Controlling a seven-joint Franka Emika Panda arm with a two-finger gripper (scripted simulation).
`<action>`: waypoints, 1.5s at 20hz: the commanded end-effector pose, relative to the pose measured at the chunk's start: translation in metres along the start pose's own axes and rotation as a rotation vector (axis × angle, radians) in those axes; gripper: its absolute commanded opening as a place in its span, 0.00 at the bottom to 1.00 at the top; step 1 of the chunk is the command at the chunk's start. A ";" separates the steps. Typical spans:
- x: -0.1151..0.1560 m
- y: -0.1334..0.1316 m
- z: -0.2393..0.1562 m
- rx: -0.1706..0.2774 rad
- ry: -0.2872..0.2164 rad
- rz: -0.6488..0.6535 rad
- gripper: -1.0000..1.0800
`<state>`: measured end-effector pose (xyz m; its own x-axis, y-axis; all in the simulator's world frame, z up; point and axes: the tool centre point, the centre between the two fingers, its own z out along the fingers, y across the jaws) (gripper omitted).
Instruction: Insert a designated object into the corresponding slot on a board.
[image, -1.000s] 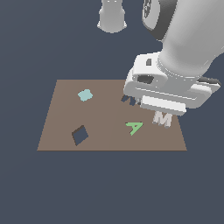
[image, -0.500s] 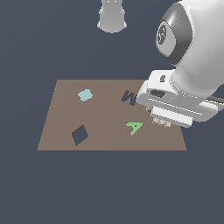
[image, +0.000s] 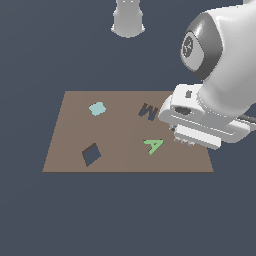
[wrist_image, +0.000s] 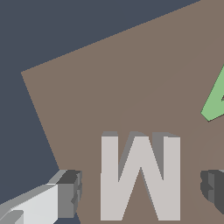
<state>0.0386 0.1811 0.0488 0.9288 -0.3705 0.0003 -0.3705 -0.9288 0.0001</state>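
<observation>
The whitish-grey M block (wrist_image: 140, 177) lies on the brown board (wrist_image: 109, 87) between my two fingertips in the wrist view. My gripper (wrist_image: 142, 190) is open, with a gap between each finger and the block. In the exterior view my gripper (image: 186, 142) hangs low over the near corner of the board (image: 120, 135) on that view's right and hides the block. The dark M-shaped slot (image: 148, 111) is empty, just beyond the hand and toward that view's left.
A flat green letter A (image: 154, 145) lies on the board beside my hand; it also shows in the wrist view (wrist_image: 216, 103). A cyan piece (image: 97, 108) and a dark diamond recess (image: 91, 154) are toward the exterior view's left. The arm's grey base (image: 128, 20) stands beyond the board.
My hand has moved toward the exterior view's right and down. It now covers the M block and has uncovered the M slot.
</observation>
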 end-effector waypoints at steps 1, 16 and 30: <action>0.000 0.000 0.005 0.000 0.000 0.001 0.96; 0.001 0.000 0.019 0.000 0.000 0.004 0.00; -0.002 -0.001 0.016 0.000 -0.001 -0.037 0.00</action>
<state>0.0379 0.1822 0.0329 0.9374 -0.3483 -0.0009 -0.3483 -0.9374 0.0007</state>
